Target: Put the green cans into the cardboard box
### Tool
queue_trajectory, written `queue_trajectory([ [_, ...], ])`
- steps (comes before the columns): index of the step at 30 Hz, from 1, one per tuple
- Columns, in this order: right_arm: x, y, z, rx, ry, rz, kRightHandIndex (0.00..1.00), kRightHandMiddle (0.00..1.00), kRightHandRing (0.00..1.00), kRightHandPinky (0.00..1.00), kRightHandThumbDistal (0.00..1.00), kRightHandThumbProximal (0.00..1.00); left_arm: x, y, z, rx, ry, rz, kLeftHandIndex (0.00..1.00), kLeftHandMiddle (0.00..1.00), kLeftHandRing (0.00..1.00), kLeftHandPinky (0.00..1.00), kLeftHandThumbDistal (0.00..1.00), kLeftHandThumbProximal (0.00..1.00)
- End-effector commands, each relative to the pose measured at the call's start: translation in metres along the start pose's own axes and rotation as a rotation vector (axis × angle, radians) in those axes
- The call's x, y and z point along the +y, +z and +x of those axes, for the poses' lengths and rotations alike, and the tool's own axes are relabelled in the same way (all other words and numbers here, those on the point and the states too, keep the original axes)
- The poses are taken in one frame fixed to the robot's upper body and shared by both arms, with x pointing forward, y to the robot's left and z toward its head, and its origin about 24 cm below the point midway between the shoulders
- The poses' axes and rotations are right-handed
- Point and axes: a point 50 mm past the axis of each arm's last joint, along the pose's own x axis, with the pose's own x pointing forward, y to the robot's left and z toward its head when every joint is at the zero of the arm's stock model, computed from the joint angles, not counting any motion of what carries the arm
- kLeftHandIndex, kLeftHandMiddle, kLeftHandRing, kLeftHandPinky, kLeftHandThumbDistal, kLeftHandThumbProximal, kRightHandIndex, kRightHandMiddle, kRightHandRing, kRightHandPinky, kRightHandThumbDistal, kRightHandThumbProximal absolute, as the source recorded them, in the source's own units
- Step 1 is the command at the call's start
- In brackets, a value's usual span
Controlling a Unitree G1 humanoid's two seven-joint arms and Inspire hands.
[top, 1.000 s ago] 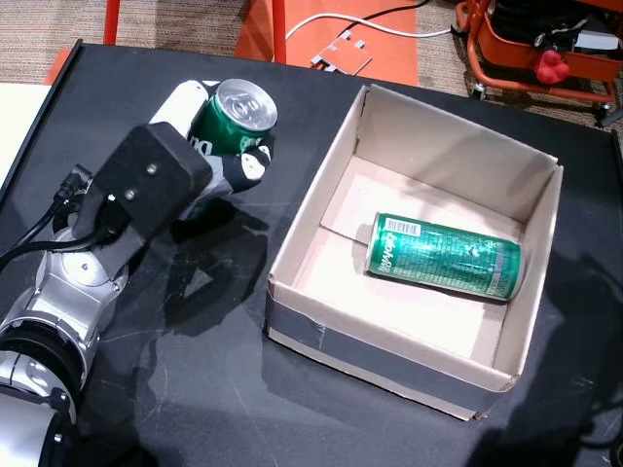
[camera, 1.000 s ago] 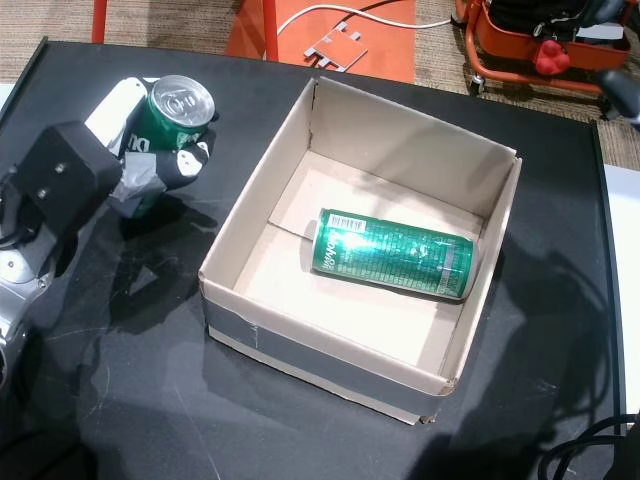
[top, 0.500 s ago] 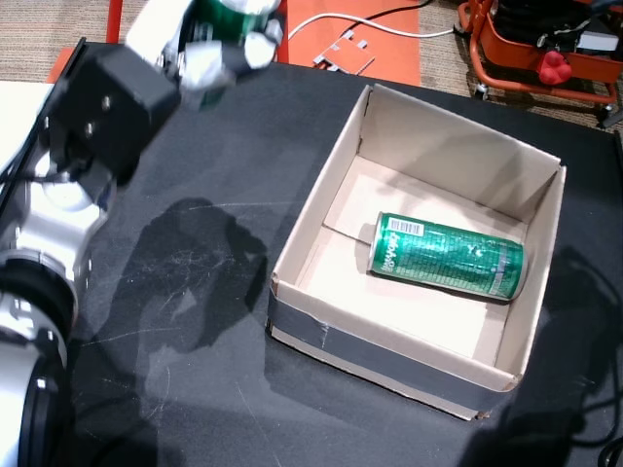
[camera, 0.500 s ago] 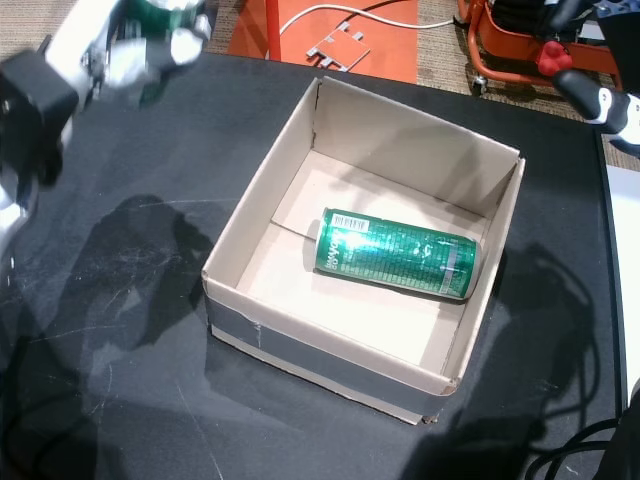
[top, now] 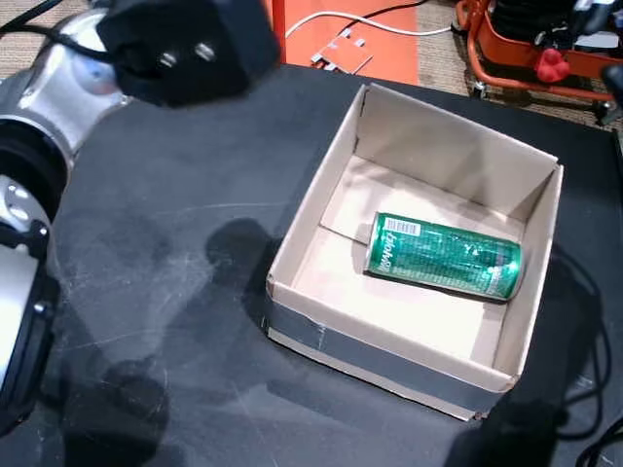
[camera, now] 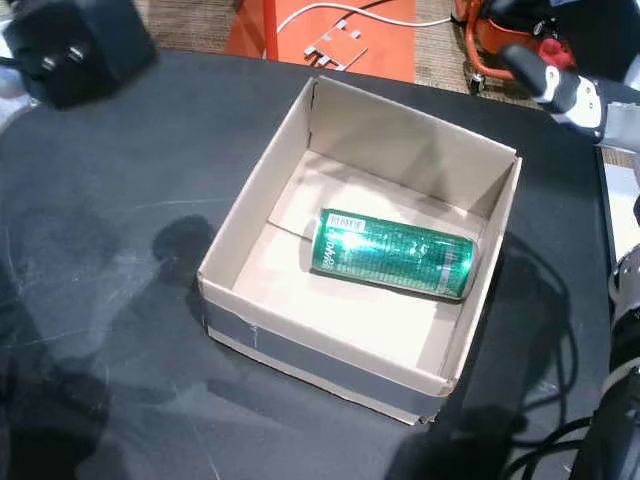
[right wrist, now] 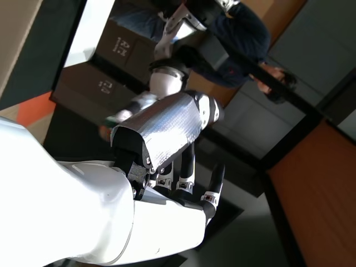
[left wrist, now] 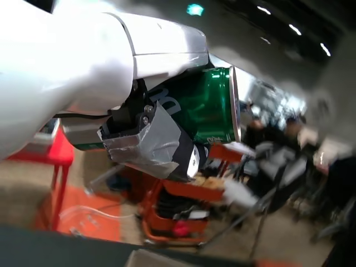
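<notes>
Standing open-topped on the black table (top: pixel 175 292), the cardboard box (top: pixel 321 336) is seen in both head views with its four walls upright and a strip of grey tape along its near wall. Wide bare tabletop is left on the box's left side and in front of it, while the table's far edge runs close behind the box's back wall, with orange floor beyond. Most of the box floor is left free around the one lying can (top: pixel 443 256), which rests on its side toward the right wall, its barcode end pointing left.

The left arm is raised high at the upper left of both head views, where only its black wrist block (top: pixel 185 44) and silver forearm are shown; the hand itself is cut off there. In the left wrist view the left hand (left wrist: pixel 139 105) is seen closed round a held can (left wrist: pixel 194 111), the taped thumb pressed across the can's side and the can's rim turned to the right, well above the table.

In the right wrist view the right hand (right wrist: pixel 167 167) is shown empty, its fingers (right wrist: pixel 214 186) extended and slightly spread, with a person in dark clothing in the background.

Two green cans are counted: one in the box, one in the left hand. One box is counted.
</notes>
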Motion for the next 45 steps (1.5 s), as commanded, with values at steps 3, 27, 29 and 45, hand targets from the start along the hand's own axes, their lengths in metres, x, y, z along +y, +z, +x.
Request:
queue_trajectory([
  [3,-0.004,0.007,0.003,-0.031,-0.007,-0.044,0.66,0.39,0.45,0.74,0.91,0.73,-0.013,0.013,0.007,-0.120,-0.101,0.229,0.42,0.43,0.46,0.45,0.19,0.00],
  [27,-0.014,0.057,-0.014,-0.277,-0.246,-0.266,0.40,0.35,0.45,0.70,0.98,0.78,-0.098,0.042,-0.013,-0.269,-0.323,0.229,0.51,0.40,0.45,0.49,0.23,0.00],
  [29,-0.012,0.057,-0.013,-0.265,-0.238,-0.257,0.41,0.36,0.46,0.70,0.97,0.78,-0.099,0.042,-0.013,-0.262,-0.334,0.211,0.47,0.40,0.45,0.50,0.24,0.00],
  [45,-0.005,0.050,0.000,-0.247,-0.200,-0.213,0.48,0.28,0.41,0.72,1.00,0.87,-0.095,0.038,-0.018,-0.253,-0.329,0.177,0.69,0.63,0.70,0.72,0.72,0.20],
])
